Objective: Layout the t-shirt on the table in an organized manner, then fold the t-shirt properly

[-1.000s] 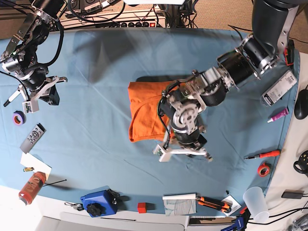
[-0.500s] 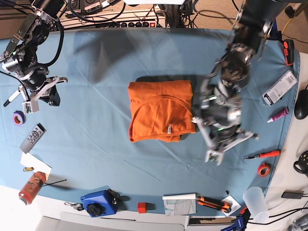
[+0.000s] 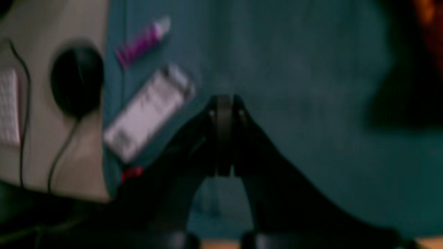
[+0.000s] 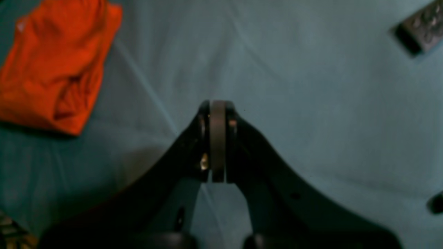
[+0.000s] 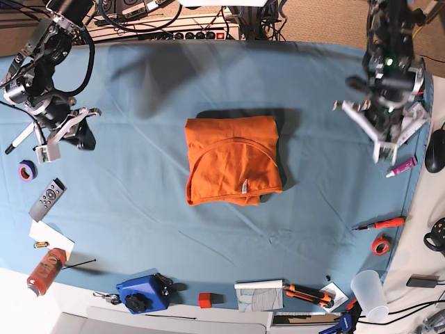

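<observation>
1. The base view shows the whole table. The t-shirt lies folded into a small block near the middle, well apart from both arms.
2. This view shows the small white label, near the shirt's front edge.
3. The left gripper hangs over the right end of the table, close to the pink tube. From here one cannot tell if its jaws are apart.
4. The right gripper is over the left end, above the remote and the purple tape roll.
5. The left wrist view is blurry. It shows the left gripper with its jaws pressed together and nothing between them.
6. That view also shows the pink tube, a white box at the table's edge and a black round thing lying off the cloth.
7. The shirt is only an orange smear in the top right corner there.
8. The right wrist view shows the right gripper closed and holding nothing.
9. There the shirt lies at the top left, apart from the gripper, and the remote peeks in at the top right corner.
10. Only the base view shows the front edge, with a blue box, a red block and an orange can.
</observation>
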Controlling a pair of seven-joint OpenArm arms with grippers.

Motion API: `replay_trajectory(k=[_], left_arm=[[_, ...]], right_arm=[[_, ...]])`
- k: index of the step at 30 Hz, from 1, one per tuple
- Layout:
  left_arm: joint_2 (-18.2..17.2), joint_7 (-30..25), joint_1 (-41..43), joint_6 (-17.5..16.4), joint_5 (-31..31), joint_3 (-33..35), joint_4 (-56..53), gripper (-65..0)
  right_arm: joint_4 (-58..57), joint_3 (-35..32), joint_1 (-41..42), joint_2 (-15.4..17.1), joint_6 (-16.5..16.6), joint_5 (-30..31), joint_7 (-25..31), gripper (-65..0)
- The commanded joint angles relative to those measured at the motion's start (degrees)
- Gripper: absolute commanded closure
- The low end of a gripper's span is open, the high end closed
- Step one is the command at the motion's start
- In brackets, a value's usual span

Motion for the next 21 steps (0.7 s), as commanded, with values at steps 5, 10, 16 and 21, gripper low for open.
replay_trajectory(k=[5,10,16,21], left_arm=[[-0.48,-0.96,8.61,-0.28,-2.89,-6.36,1.03,0.0],[-0.09,-0.76,17.05,-0.24,-2.97,-10.99,1.03,0.0],[4.35,-1.25,25.4,-0.28,-3.78,-11.56,1.03,0.0],[7.26,-2.78,31.06,-2.32,-3.78,-11.56,1.01,0.0]], right_arm=[[1.09,0.22,-3.1,0.83,0.08,7.74,-4.07,0.0],[4.83,0.22,-8.9,0.83,0.08,13.7,-6.59,0.0],[13.05,0.22,-17.16,0.83,0.08,14.84,-6.59,0.0],[14.05,0.22,-23.06,0.83,0.08,14.69,-6.59,0.0]])
